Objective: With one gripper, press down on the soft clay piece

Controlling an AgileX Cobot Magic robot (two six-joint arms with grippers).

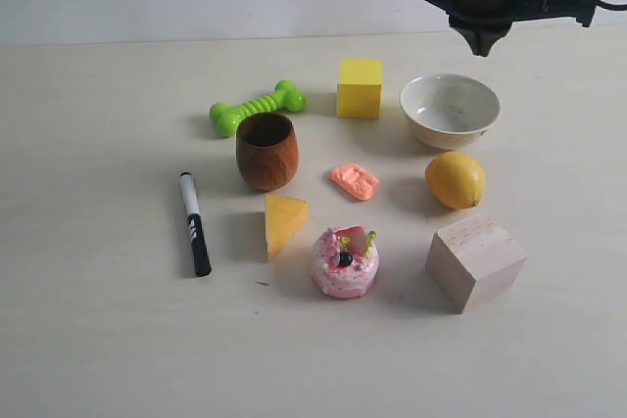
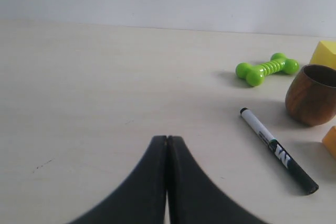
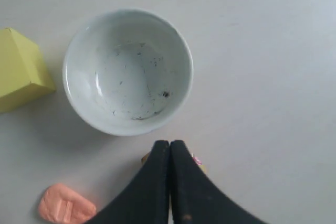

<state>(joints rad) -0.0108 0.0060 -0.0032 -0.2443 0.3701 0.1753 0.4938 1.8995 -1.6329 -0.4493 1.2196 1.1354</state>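
The soft clay piece is a small salmon-orange lump with a dented top, lying flat on the table between the wooden cup and the lemon. It also shows in the right wrist view as the clay piece, off to the side of the fingers. My right gripper is shut and empty, held high above the table near the white bowl; in the exterior view the right gripper hangs over the bowl's far side. My left gripper is shut with nothing in it, well above bare table, out of the exterior view.
Around the clay stand a wooden cup, a lemon, a yellow cheese-like wedge, a pink frosted cake toy, a wooden block, a yellow cube, a green bone toy and a black marker.
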